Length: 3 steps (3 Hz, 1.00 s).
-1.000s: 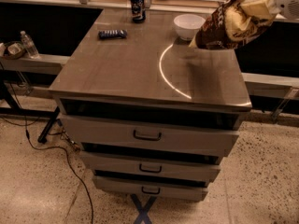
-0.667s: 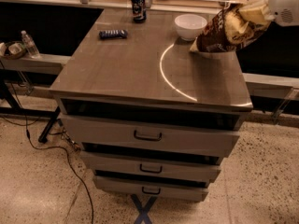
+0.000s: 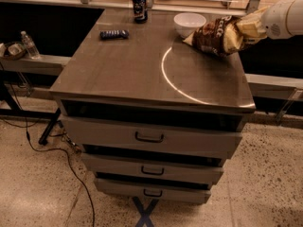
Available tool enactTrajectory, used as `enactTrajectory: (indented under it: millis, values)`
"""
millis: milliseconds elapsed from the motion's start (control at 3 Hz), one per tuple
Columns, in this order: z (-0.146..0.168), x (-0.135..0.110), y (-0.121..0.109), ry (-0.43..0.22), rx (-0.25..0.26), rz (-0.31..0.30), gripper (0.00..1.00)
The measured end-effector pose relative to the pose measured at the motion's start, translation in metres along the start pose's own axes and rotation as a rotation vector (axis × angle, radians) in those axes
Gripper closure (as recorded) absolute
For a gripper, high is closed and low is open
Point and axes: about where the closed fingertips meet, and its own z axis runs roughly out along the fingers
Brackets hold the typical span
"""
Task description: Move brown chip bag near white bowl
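Tool (image 3: 259, 26) first, as the camera view shows it: it comes in from the right at the end of the white arm (image 3: 284, 17), above the desk's far right corner, and is buried in the bunched cream top of the brown chip bag (image 3: 215, 34). How wide it stands is hidden by the foil. The bag hangs tilted, though, with that end raised out past the desk's edge, so I judge the tool clamped on the bag's top. The bag slopes down leftward, and its lower corner comes just in front of the white bowl (image 3: 189, 23). Whether that corner touches the desk (image 3: 123, 74) or the bowl cannot be made out. A dark blue can (image 3: 139, 6) stands at the far edge and a small wrapped bar (image 3: 114, 33) lies left of the bowl, both well apart from the bag. By my reading the carrying is as good as done, since bag and bowl are already neighbours. What is left is to lower the bag until the desk bears it, let go, and draw the tool clear without nudging the bowl.
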Motion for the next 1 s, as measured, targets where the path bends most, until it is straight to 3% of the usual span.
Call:
enactTrajectory:
  millis: [333,1000]
  values:
    - [0.0152,0.0188,0.0029,0.037,-0.039,0.033,0.66]
    - [0.0209,0.0282,0.0101,0.063,-0.070,0.048,0.19]
